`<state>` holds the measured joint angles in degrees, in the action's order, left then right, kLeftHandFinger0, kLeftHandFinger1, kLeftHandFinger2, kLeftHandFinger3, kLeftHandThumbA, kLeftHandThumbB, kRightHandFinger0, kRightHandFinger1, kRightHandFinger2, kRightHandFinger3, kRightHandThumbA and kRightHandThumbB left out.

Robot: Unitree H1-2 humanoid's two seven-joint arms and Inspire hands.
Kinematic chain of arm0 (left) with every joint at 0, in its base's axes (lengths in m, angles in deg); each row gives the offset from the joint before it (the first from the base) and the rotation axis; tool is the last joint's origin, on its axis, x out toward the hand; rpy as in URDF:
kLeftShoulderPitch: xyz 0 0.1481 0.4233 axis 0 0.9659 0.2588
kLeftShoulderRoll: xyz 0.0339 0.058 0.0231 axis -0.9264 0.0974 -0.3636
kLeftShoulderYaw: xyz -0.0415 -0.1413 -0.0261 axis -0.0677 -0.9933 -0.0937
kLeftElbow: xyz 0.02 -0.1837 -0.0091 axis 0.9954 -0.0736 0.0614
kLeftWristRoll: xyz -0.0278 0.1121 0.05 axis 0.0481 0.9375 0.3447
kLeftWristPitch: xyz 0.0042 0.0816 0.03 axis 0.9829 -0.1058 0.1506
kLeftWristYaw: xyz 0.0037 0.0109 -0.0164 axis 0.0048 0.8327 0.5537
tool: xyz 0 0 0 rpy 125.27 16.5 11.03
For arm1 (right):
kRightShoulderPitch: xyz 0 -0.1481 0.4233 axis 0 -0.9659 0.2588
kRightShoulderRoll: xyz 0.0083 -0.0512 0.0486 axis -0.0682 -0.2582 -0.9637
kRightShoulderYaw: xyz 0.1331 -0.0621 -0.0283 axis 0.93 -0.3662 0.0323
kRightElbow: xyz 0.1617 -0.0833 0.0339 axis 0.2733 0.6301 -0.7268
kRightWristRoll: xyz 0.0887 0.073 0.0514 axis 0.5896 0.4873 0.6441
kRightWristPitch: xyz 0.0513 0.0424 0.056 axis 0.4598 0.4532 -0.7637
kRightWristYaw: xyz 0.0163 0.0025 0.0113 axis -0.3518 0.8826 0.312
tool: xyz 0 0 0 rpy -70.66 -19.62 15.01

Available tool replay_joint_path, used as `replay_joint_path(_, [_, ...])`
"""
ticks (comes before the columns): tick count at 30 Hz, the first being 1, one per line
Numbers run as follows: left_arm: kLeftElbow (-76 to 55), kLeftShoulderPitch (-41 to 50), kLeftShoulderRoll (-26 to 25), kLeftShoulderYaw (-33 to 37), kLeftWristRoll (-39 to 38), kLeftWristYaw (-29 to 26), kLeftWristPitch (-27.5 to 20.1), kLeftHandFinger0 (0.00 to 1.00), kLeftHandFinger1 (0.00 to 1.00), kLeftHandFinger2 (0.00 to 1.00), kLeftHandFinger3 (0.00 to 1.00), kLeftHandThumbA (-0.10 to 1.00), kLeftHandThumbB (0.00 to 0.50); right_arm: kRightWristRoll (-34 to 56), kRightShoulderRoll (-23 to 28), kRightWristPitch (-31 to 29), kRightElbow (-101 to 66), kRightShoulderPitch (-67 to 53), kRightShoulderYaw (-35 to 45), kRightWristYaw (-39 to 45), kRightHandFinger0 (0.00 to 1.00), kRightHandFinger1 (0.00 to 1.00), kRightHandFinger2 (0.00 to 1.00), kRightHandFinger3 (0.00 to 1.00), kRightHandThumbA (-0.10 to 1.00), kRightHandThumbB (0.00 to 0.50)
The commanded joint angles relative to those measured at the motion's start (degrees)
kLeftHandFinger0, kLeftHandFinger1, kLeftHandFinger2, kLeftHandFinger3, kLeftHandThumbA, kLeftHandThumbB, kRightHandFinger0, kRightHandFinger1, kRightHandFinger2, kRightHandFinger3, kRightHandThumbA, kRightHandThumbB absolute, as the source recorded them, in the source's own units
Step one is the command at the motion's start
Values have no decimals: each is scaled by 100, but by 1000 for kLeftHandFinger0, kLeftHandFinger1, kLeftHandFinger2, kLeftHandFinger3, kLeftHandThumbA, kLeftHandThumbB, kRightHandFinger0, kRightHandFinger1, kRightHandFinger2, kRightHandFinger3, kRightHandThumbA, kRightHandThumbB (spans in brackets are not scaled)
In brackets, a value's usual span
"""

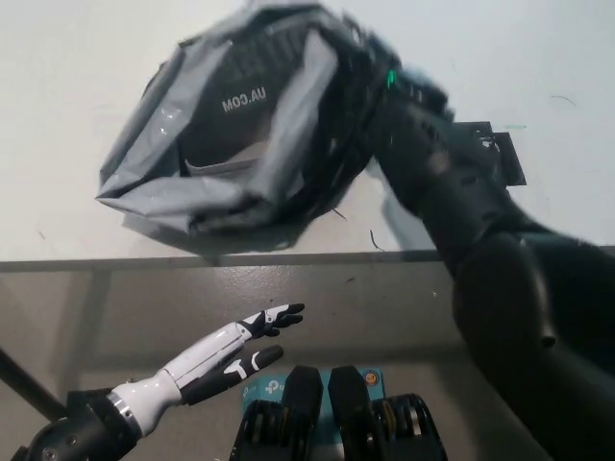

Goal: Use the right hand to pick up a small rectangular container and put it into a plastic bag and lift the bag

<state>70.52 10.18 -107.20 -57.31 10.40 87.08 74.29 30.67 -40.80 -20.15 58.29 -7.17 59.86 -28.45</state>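
The plastic bag (231,134) shows mirrored white lettering reading "UA.COM"

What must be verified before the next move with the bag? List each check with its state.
1. Right hand has hold of the plastic bag: cannot tell. The hand is blurred against the bag's dark right side, so its fingers cannot be made out.
2. Container inside the bag: cannot tell. A dark shape printed UA.COM shows through the bag, but nothing more can be made out.
3. Bag clear of the table: cannot tell. From this steep view it overlaps the tabletop near the front edge.
4. Left hand out of the way: ok. It rests open below the table edge, apart from the bag.
5. Picture sharp enough to judge the grasp: not ok. The right arm and bag are motion-blurred.
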Motion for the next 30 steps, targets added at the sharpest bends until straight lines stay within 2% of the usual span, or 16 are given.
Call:
replay_joint_path(1, [-195, -155, -137, 4, 82, 87, -34, 1000, 1000, 1000, 1000, 1000, 285, 89, 55, -33, 3, 348, -132, 10, 634, 919, 1000, 1000, 729, 180])
replay_joint_path(2, [-205, -159, -133, 1, 85, 88, -18, 1000, 1000, 1000, 1000, 1000, 285, 135, 83, 78, -4, 422, -144, 162, 914, 1000, 1000, 1000, 838, 221])
replay_joint_path(3, [-220, -155, -134, 2, 106, 84, -6, 1000, 1000, 1000, 1000, 1000, 281, 18, 110, 142, -41, 506, -306, 370, 1000, 1000, 1000, 1000, 916, 287])
replay_joint_path(4, [-227, -153, -135, 2, 110, 86, -8, 1000, 1000, 1000, 1000, 1000, 282, -109, 142, 147, -87, 583, -484, 611, 1000, 1000, 1000, 1000, 998, 346])
replay_joint_path(5, [-212, -170, -135, -1, 103, 89, -27, 1000, 1000, 1000, 1000, 1000, 277, -135, 161, 123, -108, 640, -540, 686, 1000, 1000, 1000, 1000, 972, 369])
replay_joint_path(7, [-175, -188, -128, -11, 97, 80, -81, 1000, 1000, 1000, 1000, 1000, 283, -221, 205, 67, -154, 775, -743, 870, 1000, 1000, 1000, 1000, 987, 399])
replay_joint_path(8, [-155, -188, -122, -12, 111, 64, -138, 1000, 1000, 1000, 1000, 1000, 279, -267, 230, 63, -184, 858, -883, 951, 1000, 1000, 1000, 1000, 990, 429])
replay_joint_path(9, [-142, -194, -122, -10, 120, 61, -166, 1000, 1000, 1000, 1000, 1000, 280, -265, 241, 68, -192, 887, -926, 965, 1000, 1000, 1000, 1000, 985, 486])
replay_joint_path(10, [-136, -203, -126, -8, 112, 71, -173, 1000, 1000, 1000, 1000, 1000, 282, -379, 267, -25, -249, 981, -1124, 984, 1000, 1000, 1000, 1000, 1000, 439])
replay_joint_path(11, [-139, -205, -129, -8, 108, 78, -160, 1000, 1000, 1000, 1000, 1000, 283, -426, 280, -68, -268, 1010, -1213, 999, 1000, 1000, 1000, 1000, 1000, 437])
replay_joint_path(13, [-173, -202, -136, -4, 123, 85, -91, 1000, 1000, 1000, 1000, 1000, 285, -500, 324, -161, -336, 1092, -1415, 1115, 1000, 1000, 1000, 1000, 1000, 442])
replay_joint_path(14, [-180, -200, -135, -1, 119, 92, -81, 1000, 1000, 1000, 1000, 1000, 285, -510, 342, -159, -395, 1157, -1463, 1093, 1000, 1000, 1000, 1000, 1000, 481])
replay_joint_path(18, [-209, -177, -123, -12, 57, 107, -39, 1000, 1000, 1000, 1000, 1000, 276, -521, 435, -222, -696, 1409, -1704, 1188, 1000, 1000, 1000, 1000, 961, 500])
replay_joint_path(27, [-185, -140, -103, 10, 44, 112, -87, 1000, 1000, 1000, 1000, 1000, 261, -1692, 734, -189, -1371, 1453, -3089, 813, 1000, 1000, 1000, 1000, 898, 500])
replay_joint_path(30, [-180, -124, -70, 15, 10, 110, -85, 1000, 1000, 1000, 1000, 1000, 261, -2253, 938, -128, -1943, 1246, -3654, 375, 1000, 1000, 1000, 1000, 844, 500])
